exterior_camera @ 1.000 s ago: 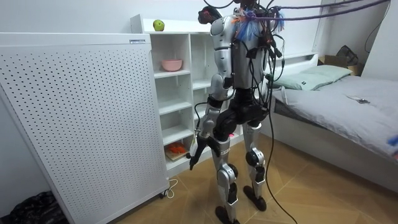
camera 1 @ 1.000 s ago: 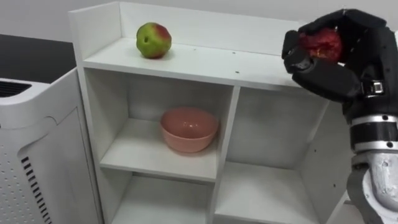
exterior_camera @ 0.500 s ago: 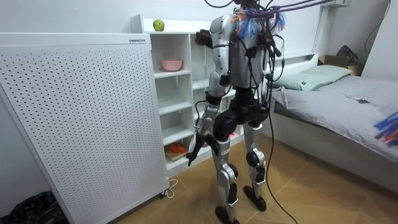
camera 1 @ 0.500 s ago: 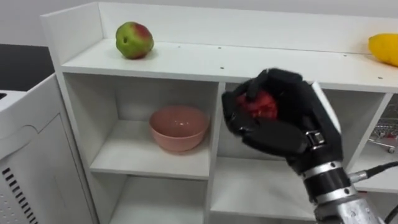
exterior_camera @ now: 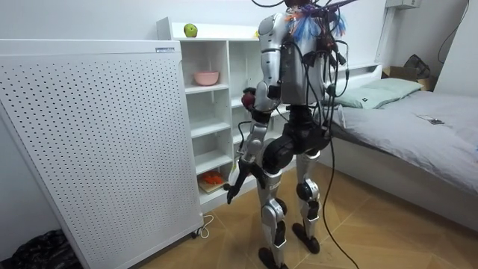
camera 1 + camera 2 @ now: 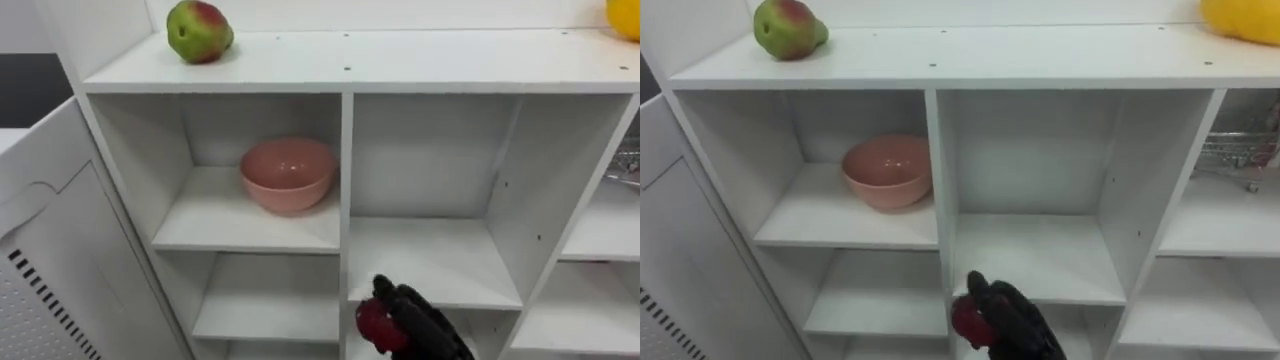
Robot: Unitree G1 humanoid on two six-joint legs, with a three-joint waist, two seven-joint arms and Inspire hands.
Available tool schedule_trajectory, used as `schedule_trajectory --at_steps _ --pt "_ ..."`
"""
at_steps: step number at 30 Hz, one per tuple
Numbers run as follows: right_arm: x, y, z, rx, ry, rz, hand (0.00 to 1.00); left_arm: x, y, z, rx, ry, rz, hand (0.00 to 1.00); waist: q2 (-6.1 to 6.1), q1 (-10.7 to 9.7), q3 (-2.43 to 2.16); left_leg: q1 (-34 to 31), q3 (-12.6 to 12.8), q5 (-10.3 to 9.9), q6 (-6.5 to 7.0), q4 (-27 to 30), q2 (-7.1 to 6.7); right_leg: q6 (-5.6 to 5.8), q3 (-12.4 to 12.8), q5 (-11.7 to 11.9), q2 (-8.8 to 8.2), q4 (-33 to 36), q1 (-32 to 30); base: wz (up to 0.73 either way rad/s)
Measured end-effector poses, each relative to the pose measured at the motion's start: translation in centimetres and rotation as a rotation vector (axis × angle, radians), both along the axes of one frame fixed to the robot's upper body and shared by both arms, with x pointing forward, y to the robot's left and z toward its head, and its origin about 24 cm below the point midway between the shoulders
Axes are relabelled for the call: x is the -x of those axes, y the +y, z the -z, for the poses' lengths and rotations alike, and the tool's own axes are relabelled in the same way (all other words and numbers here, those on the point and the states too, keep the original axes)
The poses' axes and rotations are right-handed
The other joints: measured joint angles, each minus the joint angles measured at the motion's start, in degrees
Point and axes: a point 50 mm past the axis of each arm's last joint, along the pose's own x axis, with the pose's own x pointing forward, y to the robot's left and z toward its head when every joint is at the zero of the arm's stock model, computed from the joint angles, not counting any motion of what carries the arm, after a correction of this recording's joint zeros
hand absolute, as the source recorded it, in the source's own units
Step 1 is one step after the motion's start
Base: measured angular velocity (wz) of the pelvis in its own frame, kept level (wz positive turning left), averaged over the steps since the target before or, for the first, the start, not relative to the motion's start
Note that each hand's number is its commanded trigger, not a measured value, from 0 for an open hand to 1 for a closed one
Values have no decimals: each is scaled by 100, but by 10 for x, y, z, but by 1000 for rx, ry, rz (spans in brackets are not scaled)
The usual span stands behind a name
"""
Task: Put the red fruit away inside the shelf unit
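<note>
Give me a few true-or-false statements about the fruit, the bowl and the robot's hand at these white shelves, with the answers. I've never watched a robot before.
1. The green and red apple lies inside the pink bowl. False: the apple lies on the top board of the closet, at its left end, and the bowl stands in the compartment below it.
2. The right hand is curled round a red fruit. True.
3. The red fruit rests on a shelf. False: the hand holds it in front of the closet, low down.
4. A yellow fruit lies at the right end of the top board. True.
</note>
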Motion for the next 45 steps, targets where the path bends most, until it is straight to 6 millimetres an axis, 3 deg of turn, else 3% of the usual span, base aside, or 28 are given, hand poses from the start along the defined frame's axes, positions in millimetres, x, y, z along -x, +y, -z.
schedule_trajectory --at_steps 3,5,9,19,26,32,45 --pt "0 0 6 -114 50 50 100 -3 -3 0 -2 -12 10 0 42 50 16 -355 114 30 33 161 -34 -37 47 -34 -87 341 -490 -19" --pt "-6 -3 9 -173 80 90 100 -4 -7 0 13 -13 1 0 102 105 54 -649 208 34 49 303 -48 -63 25 -48 -160 589 -851 -20" --pt "-16 -15 10 -253 111 188 100 -4 -12 1 32 -2 -14 0 110 190 58 -1190 227 109 79 509 -146 -112 82 -134 -306 1027 -1529 3" --pt "-28 -32 5 -361 118 287 100 -7 -21 -1 73 -21 -28 0 85 276 68 -2327 281 125 56 1036 -159 -238 156 -258 -419 1728 -2781 2" --pt "-63 -53 -41 -352 3 306 100 -14 -17 -3 80 -51 -53 0 -44 282 82 -3061 279 134 41 1419 -204 -313 134 -373 -595 2194 -3526 11" --pt "-80 -77 -71 -306 -77 338 100 -13 -15 -4 76 -55 -40 0 -76 333 82 -3557 310 115 75 1744 -156 -302 73 -422 -587 2385 -3885 14" --pt "-103 -77 -117 -293 -86 364 100 -31 -13 -15 73 -152 39 0 -173 336 64 -4222 322 76 95 2146 -146 -386 54 -442 -683 2816 -4552 1"
